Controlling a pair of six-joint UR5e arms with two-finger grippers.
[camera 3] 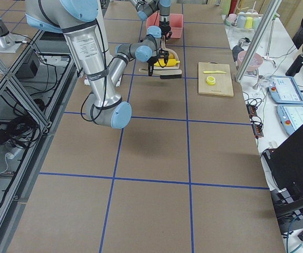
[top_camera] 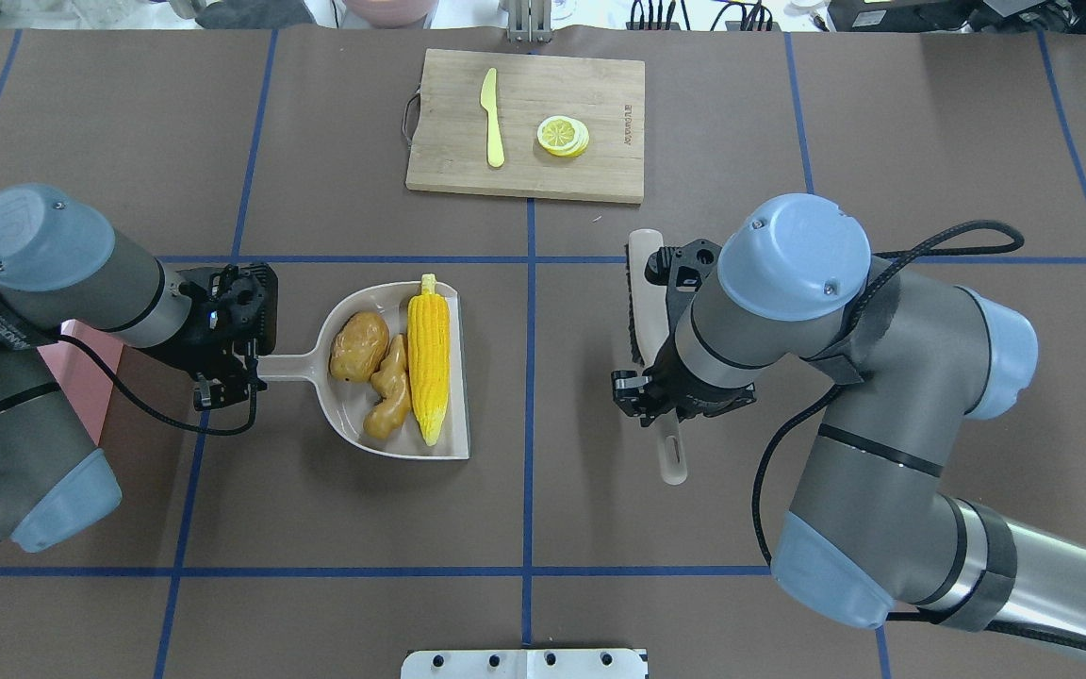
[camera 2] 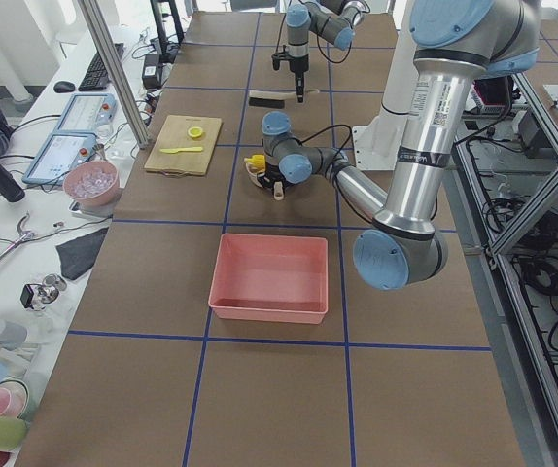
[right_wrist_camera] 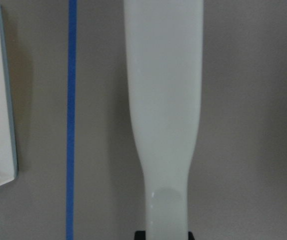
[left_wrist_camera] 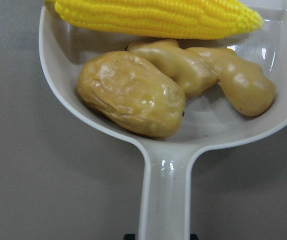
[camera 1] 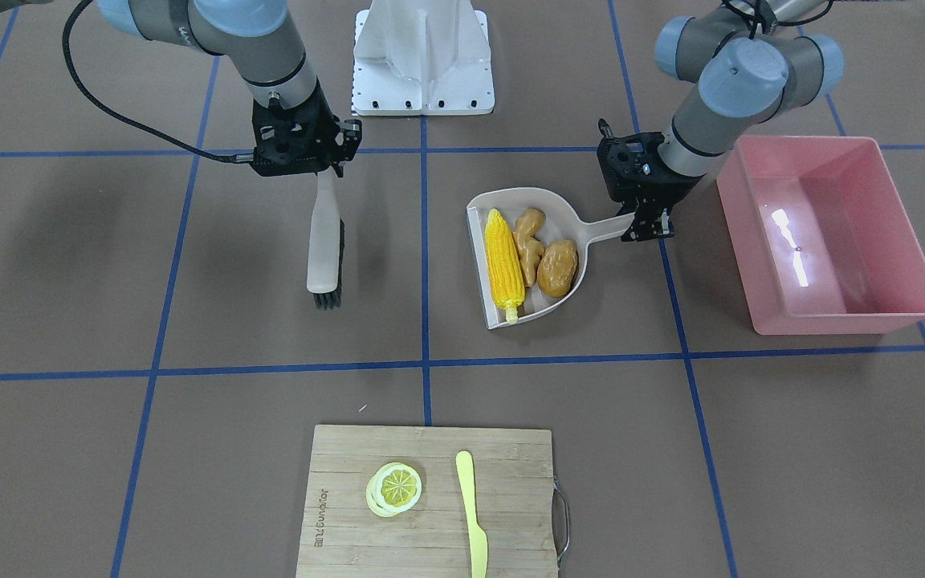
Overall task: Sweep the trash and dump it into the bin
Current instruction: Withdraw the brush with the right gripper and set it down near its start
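Note:
The trash lies in a beige dustpan (camera 1: 511,196): a yellow corn cob (camera 1: 504,265), a tan ginger root (camera 1: 527,241) and a brown potato (camera 1: 557,266). My left gripper (camera 1: 645,223) is shut on the dustpan handle (top_camera: 293,363) and holds the pan level, low over the table. The left wrist view shows the potato (left_wrist_camera: 133,95), ginger (left_wrist_camera: 213,70) and corn (left_wrist_camera: 153,17) close up. The pink bin (camera 1: 743,241) stands just beyond the left gripper and holds nothing. My right gripper (camera 1: 319,172) is shut on a white brush (camera 1: 324,241), apart from the pan's open side.
A bamboo cutting board (camera 1: 511,482) at the operators' side carries a lemon slice (camera 1: 394,488) and a pale yellow knife (camera 1: 470,514). The white robot base plate (camera 1: 422,88) sits between the arms. Blue tape lines cross the brown table.

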